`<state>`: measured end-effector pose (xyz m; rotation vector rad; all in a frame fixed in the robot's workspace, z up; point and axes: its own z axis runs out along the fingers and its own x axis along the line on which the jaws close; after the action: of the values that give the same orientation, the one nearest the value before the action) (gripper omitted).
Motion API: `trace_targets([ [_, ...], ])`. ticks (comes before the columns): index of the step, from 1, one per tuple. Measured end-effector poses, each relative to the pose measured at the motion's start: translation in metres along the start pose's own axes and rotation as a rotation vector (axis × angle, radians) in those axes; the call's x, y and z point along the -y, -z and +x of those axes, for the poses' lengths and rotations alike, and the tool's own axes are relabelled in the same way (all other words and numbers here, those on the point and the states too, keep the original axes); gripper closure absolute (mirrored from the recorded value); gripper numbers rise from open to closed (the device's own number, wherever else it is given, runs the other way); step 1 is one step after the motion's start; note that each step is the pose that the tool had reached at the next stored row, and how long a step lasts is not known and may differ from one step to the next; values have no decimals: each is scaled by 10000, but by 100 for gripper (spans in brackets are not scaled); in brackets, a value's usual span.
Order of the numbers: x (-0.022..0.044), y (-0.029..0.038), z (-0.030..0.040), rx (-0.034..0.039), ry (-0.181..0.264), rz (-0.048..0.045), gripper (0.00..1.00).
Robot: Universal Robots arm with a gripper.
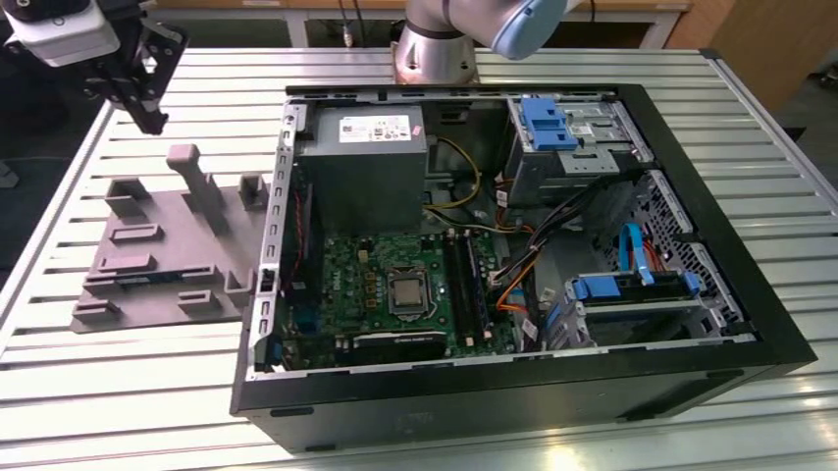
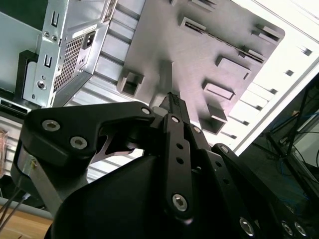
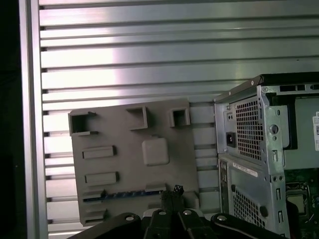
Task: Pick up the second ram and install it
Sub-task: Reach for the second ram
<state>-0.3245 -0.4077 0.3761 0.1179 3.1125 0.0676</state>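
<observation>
black linkage of the gripper [image 2: 172,98] sits closest in both wrist views, and its fingers look pressed together with nothing between them, so it carries no load. in the exterior view the gripper [image 1: 151,120] hangs high over the far corner of the grey tray [image 1: 171,299], well apart from the computer case [image 1: 524,397]. the second ram [image 3: 122,194] stands on edge in a narrow slot near one side of the tray [image 3: 124,164], a thin blue strip between raised blocks; in the exterior view the same strip [image 1: 155,277] shows on the tray's near side. the main risk, as i judge it, is a descent with the fingers closed: the tips would strike the top edge of the stick or the tray instead of straddling it. the tall post on the tray stands away from the slot but could catch a finger if the approach comes in off line. the tray seems to rest loose on the slatted table [image 1: 131,392], so a sideways nudge might slide it. a grip away from the stick's middle could let it tilt, and a tilted stick would jam at the long slots [image 1: 468,285] on the motherboard [image 1: 373,265], which lie deep among orange cables [image 1: 517,280].
</observation>
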Motion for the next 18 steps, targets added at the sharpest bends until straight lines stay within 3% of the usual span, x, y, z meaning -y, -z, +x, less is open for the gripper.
trace_targets([
  [11,9,-5,28,0,-1,0,89],
  [18,53,-9,31,0,-1,0,89],
])
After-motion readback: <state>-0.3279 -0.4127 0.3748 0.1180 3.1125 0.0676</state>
